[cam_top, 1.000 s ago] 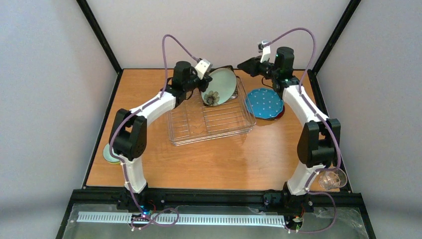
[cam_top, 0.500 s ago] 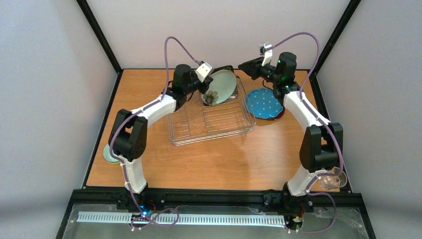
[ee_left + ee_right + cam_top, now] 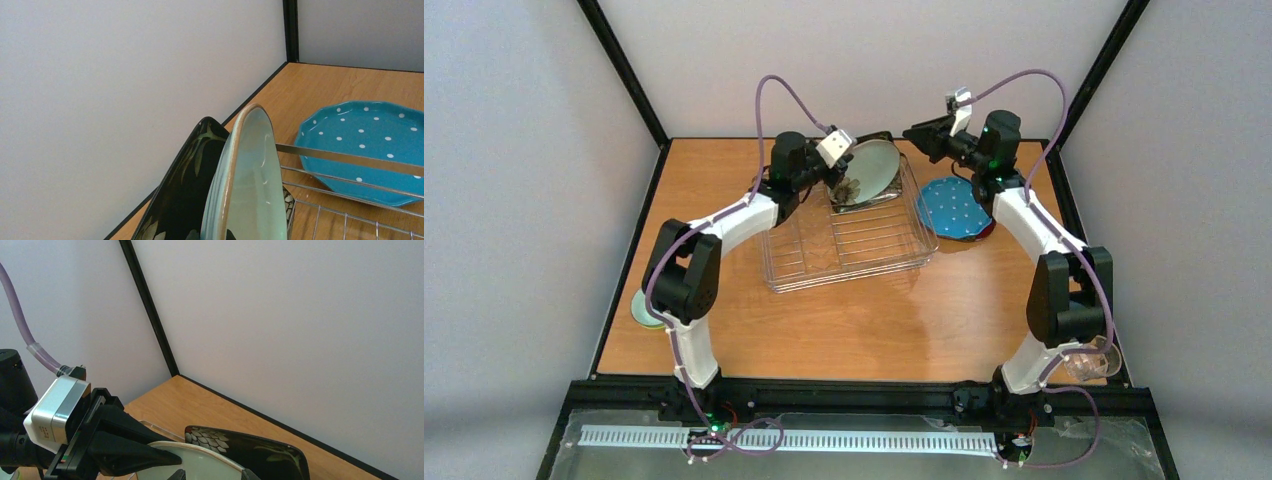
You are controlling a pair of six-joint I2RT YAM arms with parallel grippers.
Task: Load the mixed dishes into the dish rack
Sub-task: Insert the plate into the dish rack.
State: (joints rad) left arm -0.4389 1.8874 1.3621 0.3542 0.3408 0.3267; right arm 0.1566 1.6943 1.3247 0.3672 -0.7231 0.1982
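Observation:
The pale mint plate [image 3: 876, 168] stands on edge at the back of the dish rack [image 3: 804, 270], leaning against the black square floral plate [image 3: 849, 192]. My left gripper [image 3: 842, 178] is shut on the mint plate's rim; its black finger [image 3: 125, 445] lies across the plate's face [image 3: 210, 460]. In the left wrist view the mint plate [image 3: 255, 190] stands edge-on beside the black plate [image 3: 185, 195]. My right gripper [image 3: 914, 133] is open just above the mint plate's top edge, its fingertips [image 3: 177, 474] apart and holding nothing. The blue dotted plate [image 3: 954, 207] lies on the small red plate [image 3: 989, 232] right of the rack.
A pale green bowl [image 3: 644, 308] sits at the table's left edge, partly hidden by the left arm. The clear glass cup [image 3: 1092, 358] stands at the near right corner. The enclosure's back wall is close behind the rack. No mug is in view.
My left gripper has tipped the mint plate more upright, toward the back of the rack. My right gripper has shifted slightly and stays open near the plate's top.

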